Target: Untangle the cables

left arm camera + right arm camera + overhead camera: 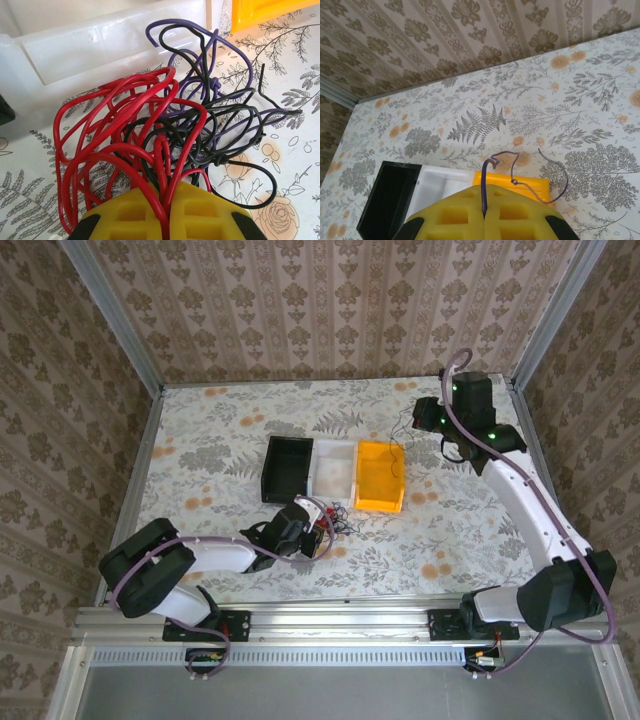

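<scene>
The cables (pixel 336 521) lie bunched on the flowered table just in front of the white bin. Close up they are a tangle of red loops (pixel 107 125), black wires (pixel 235 120) and purple wires (pixel 212 47). My left gripper (pixel 170 212) (pixel 312 530) is shut on several red strands that run down between its yellow pads. Far back on the right, my right gripper (pixel 428 420) (pixel 485 214) is raised and shut on one thin purple wire (pixel 484 187), which curls loosely above the orange bin, apart from the bunch.
Three bins stand in a row mid-table: black (pixel 285 468), white (pixel 335 468) and orange (pixel 380 477). The white bin's wall (pixel 100 45) is right behind the bunch. A metal frame edges the table, and patterned walls close it in.
</scene>
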`<action>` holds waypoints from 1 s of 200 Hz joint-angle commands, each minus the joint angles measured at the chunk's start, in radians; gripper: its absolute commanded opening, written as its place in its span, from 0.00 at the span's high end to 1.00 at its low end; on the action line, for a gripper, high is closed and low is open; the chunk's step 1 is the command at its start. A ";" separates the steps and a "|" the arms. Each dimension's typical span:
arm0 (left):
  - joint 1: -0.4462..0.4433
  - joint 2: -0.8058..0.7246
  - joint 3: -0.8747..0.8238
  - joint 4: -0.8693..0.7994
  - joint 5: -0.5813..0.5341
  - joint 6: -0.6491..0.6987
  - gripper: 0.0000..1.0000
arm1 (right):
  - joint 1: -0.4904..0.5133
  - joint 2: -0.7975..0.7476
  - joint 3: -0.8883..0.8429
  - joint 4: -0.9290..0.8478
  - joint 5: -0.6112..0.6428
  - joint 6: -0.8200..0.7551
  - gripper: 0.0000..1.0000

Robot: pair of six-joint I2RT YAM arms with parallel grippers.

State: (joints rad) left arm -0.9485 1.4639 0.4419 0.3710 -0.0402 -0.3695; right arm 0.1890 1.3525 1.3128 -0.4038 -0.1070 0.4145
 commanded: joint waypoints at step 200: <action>-0.012 0.074 0.025 -0.064 0.038 0.023 1.00 | 0.145 0.158 -0.089 0.023 0.255 -0.036 1.00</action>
State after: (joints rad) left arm -0.9485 1.4990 0.4664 0.3756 -0.0322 -0.3618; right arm 0.3130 1.4647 1.2236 -0.3634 0.0227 0.3729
